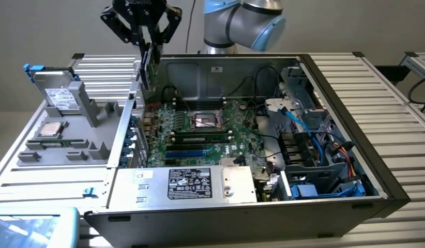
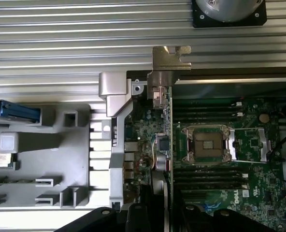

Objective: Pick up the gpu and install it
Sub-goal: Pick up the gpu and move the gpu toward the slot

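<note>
The gpu (image 1: 150,64) hangs upright and edge-on below my gripper (image 1: 146,44), which is shut on its upper edge. It is held above the far corner of the open computer case (image 1: 378,170), at the exterior view's left, over the motherboard's (image 1: 198,129) edge. In the wrist view the gpu (image 2: 168,130) appears as a thin green edge running from its silver end bracket (image 2: 168,60) to my gripper (image 2: 158,215). The card's lower edge stands clear of the board's slots (image 1: 188,153).
On the motherboard are the CPU socket (image 1: 208,122) and a memory stick (image 1: 198,138). The power supply (image 1: 192,183) lies at the case's near side, with cables (image 1: 302,129) at the exterior view's right. A grey fixture (image 1: 67,139) beside the case holds a drive (image 1: 61,97) and a processor (image 1: 48,129).
</note>
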Robot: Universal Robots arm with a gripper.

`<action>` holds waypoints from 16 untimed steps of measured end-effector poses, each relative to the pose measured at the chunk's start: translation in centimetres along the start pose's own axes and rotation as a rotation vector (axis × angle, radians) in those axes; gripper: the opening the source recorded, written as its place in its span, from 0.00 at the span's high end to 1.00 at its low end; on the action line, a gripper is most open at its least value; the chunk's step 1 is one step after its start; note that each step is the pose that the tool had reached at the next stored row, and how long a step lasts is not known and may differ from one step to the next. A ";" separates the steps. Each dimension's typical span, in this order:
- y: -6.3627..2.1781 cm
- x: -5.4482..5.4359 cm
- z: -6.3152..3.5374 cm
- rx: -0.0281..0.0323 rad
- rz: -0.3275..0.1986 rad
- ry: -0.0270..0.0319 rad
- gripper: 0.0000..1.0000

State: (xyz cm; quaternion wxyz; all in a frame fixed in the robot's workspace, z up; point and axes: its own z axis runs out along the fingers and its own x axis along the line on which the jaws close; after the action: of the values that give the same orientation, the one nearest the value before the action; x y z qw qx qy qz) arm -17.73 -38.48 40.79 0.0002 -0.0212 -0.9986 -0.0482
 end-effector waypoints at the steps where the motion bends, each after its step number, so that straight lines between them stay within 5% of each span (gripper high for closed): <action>1: -0.02 -0.3 0.00 0.0001 0.000 0.0024 0.72; 7: -0.21 -2.0 -0.02 0.0006 0.002 0.0144 0.72; 16: -0.60 -4.3 -0.06 0.0007 0.002 0.0166 0.72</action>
State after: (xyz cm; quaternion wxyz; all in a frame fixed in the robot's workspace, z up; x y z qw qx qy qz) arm -13.47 -39.26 40.78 0.0085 -0.0217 -0.9986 -0.0481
